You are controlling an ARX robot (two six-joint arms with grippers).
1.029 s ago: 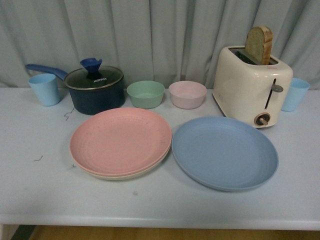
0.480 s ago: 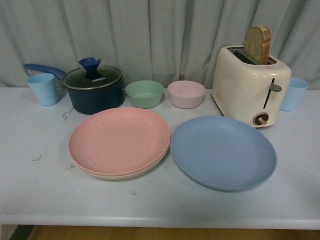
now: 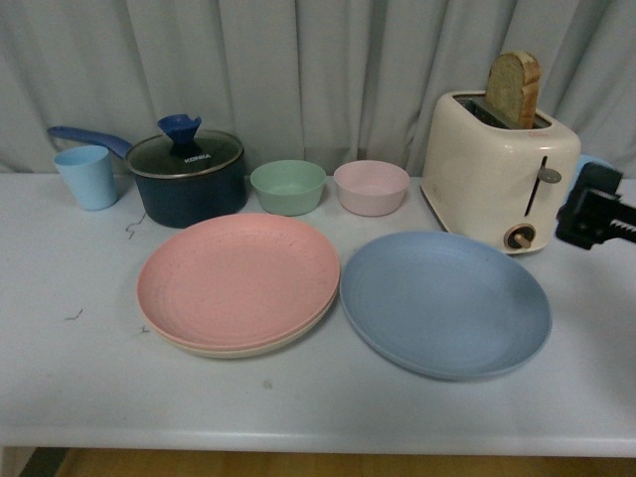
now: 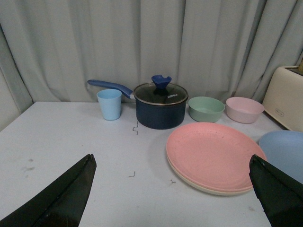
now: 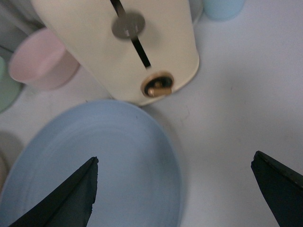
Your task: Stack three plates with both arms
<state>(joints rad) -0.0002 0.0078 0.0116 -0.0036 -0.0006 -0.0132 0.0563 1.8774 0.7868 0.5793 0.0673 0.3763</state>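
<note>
The pink plate (image 3: 238, 278) lies on top of the beige plate (image 3: 253, 348), left of centre on the table; only the beige rim shows. The blue plate (image 3: 445, 303) lies alone to their right, touching their edge. My right gripper (image 3: 596, 217) enters at the right edge beside the toaster, open and empty. In the right wrist view it (image 5: 174, 163) hovers over the blue plate's (image 5: 94, 165) right rim. My left gripper (image 4: 173, 163) is open and empty, above the table left of the pink plate (image 4: 213, 151); the front view does not show it.
A cream toaster (image 3: 500, 169) with bread stands behind the blue plate. A dark pot (image 3: 187, 177), a green bowl (image 3: 288, 186), a pink bowl (image 3: 371, 186) and a light blue cup (image 3: 87, 176) line the back. Another blue cup is behind my right gripper.
My right gripper has come into the front view at the right edge, in front of the blue cup. The plates have not moved.
</note>
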